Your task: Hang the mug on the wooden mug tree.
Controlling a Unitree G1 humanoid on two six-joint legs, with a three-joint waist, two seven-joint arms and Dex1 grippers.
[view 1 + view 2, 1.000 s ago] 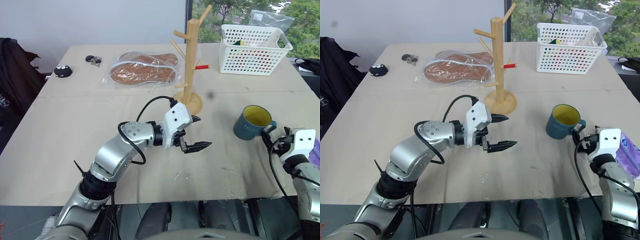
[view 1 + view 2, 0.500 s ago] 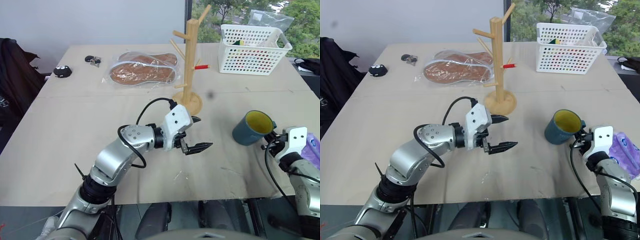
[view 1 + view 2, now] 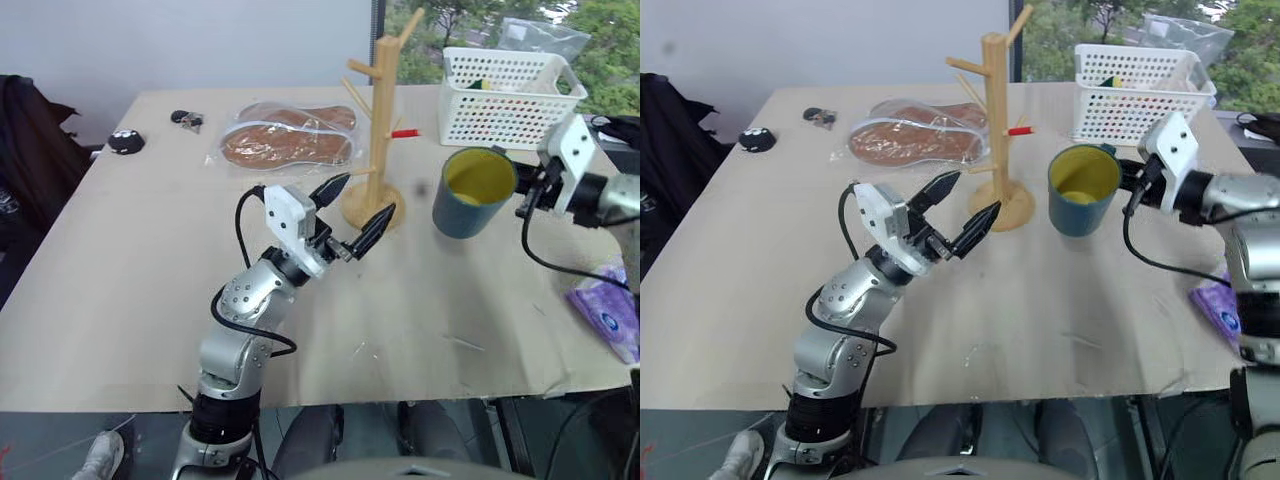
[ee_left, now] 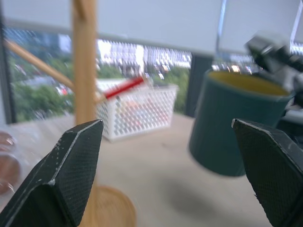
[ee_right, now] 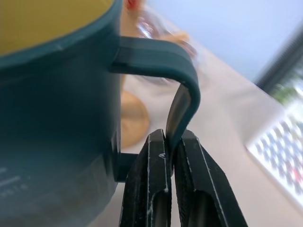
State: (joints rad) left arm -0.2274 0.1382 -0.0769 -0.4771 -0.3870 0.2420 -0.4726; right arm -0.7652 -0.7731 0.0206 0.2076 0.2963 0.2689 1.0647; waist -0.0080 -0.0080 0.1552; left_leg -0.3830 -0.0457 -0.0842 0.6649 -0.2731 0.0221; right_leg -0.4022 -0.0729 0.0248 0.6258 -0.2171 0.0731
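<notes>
Silver jointed arms, white wrist housings, black cables, black textured claw fingers [image 4: 71,170].

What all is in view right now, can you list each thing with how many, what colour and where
mug: one, teal with yellow inside, held off the table by its handle, right of the mug tree
wooden mug tree: one, light wood with one red-tipped peg, standing mid-table
basket: one, white perforated, far right corner
insoles in clear wrap: one pack, brown, left of the tree
keys: one bunch, dark, far left
small black object: one, far left edge
purple pack: one, near right edge
table: one, beige
left gripper: black fingers open, in front of the tree's base
right gripper: black fingers shut on the mug's handle
</notes>
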